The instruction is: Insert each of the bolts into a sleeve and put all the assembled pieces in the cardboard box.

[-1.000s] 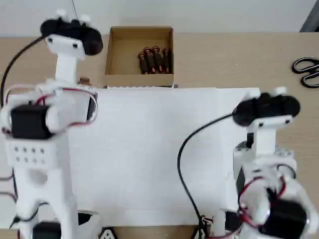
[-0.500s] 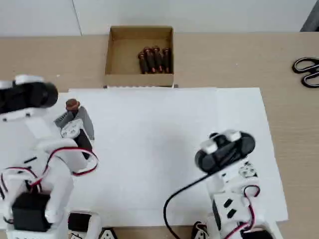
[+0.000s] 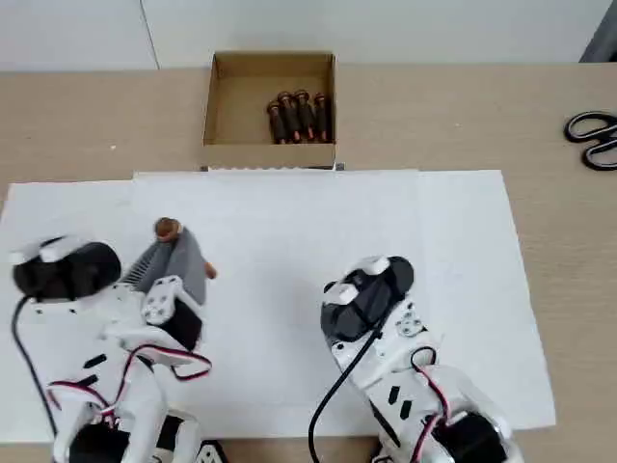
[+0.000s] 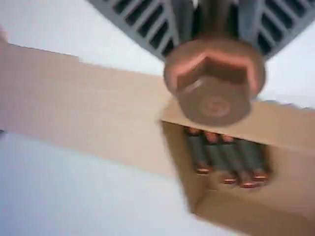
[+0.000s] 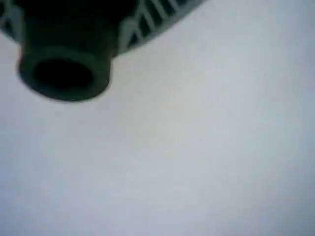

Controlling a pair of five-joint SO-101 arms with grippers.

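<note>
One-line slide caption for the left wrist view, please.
Left grey end effector grips a copper-coloured hex-head bolt; beyond, the brown cardboard box holds dark sleeved bolts.

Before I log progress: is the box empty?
Not empty: several assembled pieces lie side by side in the box.

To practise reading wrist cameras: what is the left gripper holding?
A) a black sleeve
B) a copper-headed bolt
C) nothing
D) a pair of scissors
B: the left gripper is shut on a copper-headed bolt, whose hex head faces the left wrist camera.
</note>
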